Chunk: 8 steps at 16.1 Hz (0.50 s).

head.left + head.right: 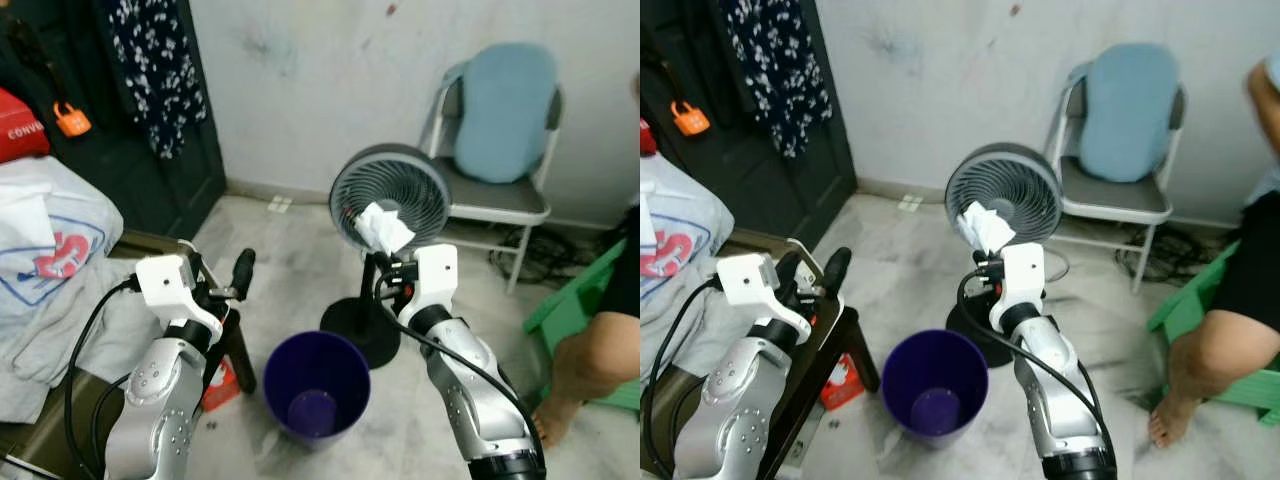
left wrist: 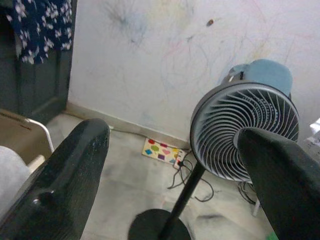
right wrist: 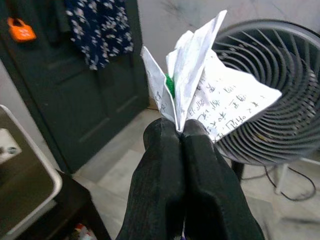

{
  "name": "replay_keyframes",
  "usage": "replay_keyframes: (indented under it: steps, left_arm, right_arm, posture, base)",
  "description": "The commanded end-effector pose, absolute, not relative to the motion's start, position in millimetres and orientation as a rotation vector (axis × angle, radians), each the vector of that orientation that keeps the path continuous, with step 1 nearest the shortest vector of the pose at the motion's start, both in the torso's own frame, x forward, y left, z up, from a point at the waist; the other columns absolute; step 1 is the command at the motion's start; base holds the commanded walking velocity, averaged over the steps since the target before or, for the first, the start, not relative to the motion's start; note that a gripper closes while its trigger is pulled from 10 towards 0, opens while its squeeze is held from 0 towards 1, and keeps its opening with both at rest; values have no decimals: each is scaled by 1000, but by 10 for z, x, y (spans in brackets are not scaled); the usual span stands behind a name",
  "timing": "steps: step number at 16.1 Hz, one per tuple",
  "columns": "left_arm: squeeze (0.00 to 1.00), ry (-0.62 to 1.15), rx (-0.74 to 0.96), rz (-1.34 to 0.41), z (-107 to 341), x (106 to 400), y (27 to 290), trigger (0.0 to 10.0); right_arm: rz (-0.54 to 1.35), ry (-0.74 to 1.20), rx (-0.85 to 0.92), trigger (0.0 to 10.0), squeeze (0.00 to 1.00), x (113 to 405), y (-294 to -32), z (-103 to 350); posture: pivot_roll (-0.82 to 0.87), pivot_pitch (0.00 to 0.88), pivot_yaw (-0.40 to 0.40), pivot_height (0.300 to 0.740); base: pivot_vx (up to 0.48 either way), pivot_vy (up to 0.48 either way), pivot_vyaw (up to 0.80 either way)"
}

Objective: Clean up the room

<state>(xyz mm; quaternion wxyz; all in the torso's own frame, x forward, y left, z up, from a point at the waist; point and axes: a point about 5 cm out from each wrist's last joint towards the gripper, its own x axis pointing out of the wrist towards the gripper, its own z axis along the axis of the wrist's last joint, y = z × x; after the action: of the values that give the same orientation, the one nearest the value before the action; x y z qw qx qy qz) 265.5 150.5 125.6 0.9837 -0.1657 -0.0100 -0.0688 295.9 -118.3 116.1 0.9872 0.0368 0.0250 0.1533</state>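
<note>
Right wrist view shows the right gripper (image 3: 182, 131) with its fingers pinched together on one crumpled paper (image 3: 210, 95), written side out, held high in front of the fan (image 1: 390, 195). Judging by the task, it is carried as rubbish for the single purple bin (image 1: 316, 388) on the floor just below and between the arms. The left gripper (image 1: 236, 275) hangs free beside the dark worktop (image 1: 825, 340), fingers apart and holding nothing. One chair (image 1: 497, 130) stands by the wall.

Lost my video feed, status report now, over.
Right tool shut on crumpled paper, raised by the fan. Left tool open, idle. Purple bin on the floor below, nothing over its mouth.
</note>
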Motion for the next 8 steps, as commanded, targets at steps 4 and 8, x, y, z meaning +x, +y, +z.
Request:
replay_keyframes:
  steps: [4, 8]
  left_arm:
    - [0, 2, -349, -133, 1243, 2673, 1466, 10000]
    - [0, 10, -351, -129, 1241, 2672, 1468, 10000]
  right_arm:
    - [288, 40, 74, 10000, 0, 2964, -1247, 1184]
    - [300, 40, 62, 10000, 0, 2964, -1221, 1181]
  posture:
    - [-41, 0, -17, 740]
    - [-38, 0, -16, 740]
  base:
    - [0, 0, 0]
    - [0, 0, 200]
